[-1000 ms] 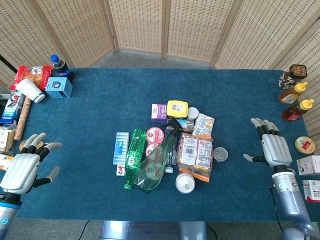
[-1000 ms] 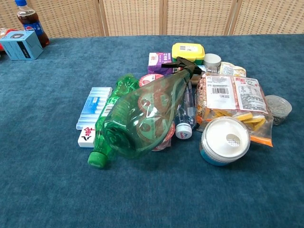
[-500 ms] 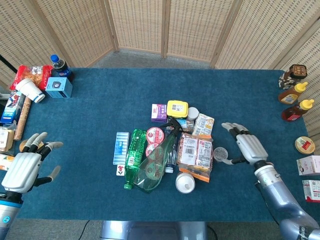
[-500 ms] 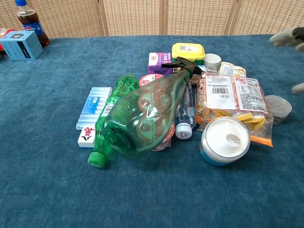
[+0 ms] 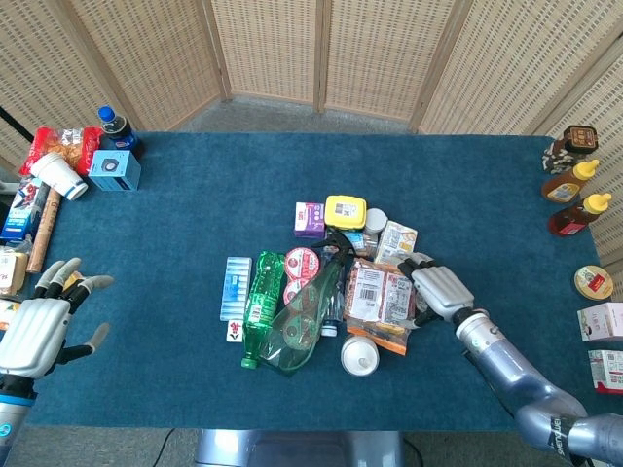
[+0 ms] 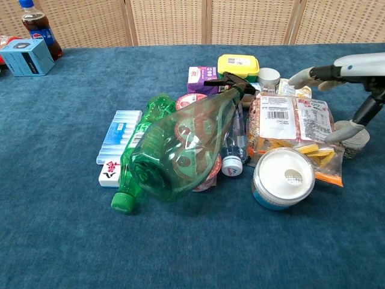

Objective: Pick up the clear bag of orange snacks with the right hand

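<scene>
The clear bag of orange snacks [image 5: 378, 298] [image 6: 293, 129] lies flat at the right side of the pile in the table's middle, with a white printed label on top. My right hand [image 5: 439, 290] [image 6: 344, 73] is at the bag's right edge, fingers spread above its far right corner. Its thumb [image 6: 355, 122] points down beside the bag, near a small clear cup [image 6: 356, 137]. It holds nothing. My left hand [image 5: 39, 326] hovers open at the table's near left, far from the pile; only the head view shows it.
Against the bag's left lies a clear bottle with a white cap, and further left a green spray bottle [image 5: 310, 313] and a green plastic bottle [image 5: 260, 306]. A white-lidded tub [image 6: 284, 179] overlaps its near edge. A yellow box [image 5: 346, 211] and a purple carton [image 5: 310, 219] sit behind. Sauce bottles [image 5: 574, 185] stand far right.
My right hand has travelled left from the table's right side to the bag's right edge and now shows in the chest view. The left hand has barely moved.
</scene>
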Controlling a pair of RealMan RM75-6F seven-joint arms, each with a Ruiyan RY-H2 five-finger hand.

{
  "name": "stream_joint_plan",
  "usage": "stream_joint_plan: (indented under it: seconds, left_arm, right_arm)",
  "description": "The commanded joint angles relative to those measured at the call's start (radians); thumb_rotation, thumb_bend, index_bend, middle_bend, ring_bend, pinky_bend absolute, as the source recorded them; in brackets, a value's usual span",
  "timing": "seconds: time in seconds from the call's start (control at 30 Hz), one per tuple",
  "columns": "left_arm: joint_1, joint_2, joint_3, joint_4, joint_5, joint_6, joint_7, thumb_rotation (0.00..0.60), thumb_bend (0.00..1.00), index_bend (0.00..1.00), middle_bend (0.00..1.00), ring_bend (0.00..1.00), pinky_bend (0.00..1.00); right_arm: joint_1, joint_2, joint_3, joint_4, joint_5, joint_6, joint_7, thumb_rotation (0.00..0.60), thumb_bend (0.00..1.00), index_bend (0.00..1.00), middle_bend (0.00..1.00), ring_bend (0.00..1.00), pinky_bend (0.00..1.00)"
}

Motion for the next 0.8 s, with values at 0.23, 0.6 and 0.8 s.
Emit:
stream_joint_plan:
  seconds: [0.23,0.6,0.8]
  left_arm:
    - [0.017,0.010,0.005,0.007,0.011,0.021,-0.020,0.600,0.41,0.24,0.33,0.07,0.00]
    - [0.020,0.005,0.002,0.022,0.008,0.021,-0.036,0.600,0.41,0.24,0.33,0.07,0.00]
    - [0.018,0.002,-0.001,0.027,0.002,0.017,-0.042,0.600,0.41,0.24,0.33,0.07,0.00]
  right_arm:
    - [0.067,-0.046,0.002,0.024,0.067,-0.043,-0.050,0.600,0.00,0.00,0.00,0.00,0.00]
    - [0.108,-0.124,0.018,0.103,0.094,-0.024,-0.051,0.600,0.00,0.65,1.00,0.96,0.69]
    - [0.093,-0.126,0.029,0.133,0.086,0.008,-0.001,0.600,0.00,0.78,1.00,1.00,0.88]
